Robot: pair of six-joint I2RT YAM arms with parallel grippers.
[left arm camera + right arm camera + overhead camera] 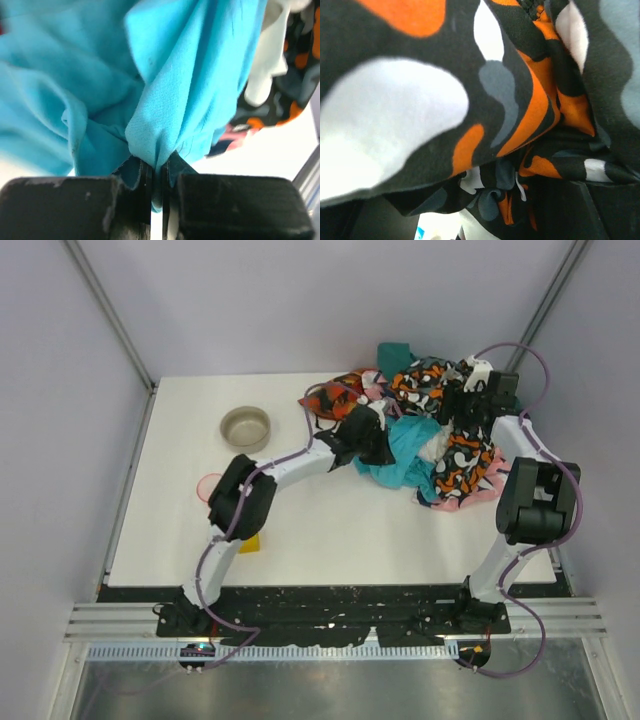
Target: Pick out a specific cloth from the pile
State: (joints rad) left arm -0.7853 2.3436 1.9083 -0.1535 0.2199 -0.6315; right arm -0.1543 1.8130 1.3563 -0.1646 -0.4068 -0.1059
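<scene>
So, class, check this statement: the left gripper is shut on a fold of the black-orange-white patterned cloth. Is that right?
No. The left gripper is shut on a fold of the plain turquoise cloth, not the patterned one. The left wrist view shows blue fabric pinched between its fingers, with the patterned cloth off to the right.

The left arm (285, 465) reaches forward and to the right. The left gripper (156, 172) is pinched tight on the cloth (190, 75). The right arm (530, 455) folds forward, and the jaws of the right gripper (466, 412) are hidden.
</scene>
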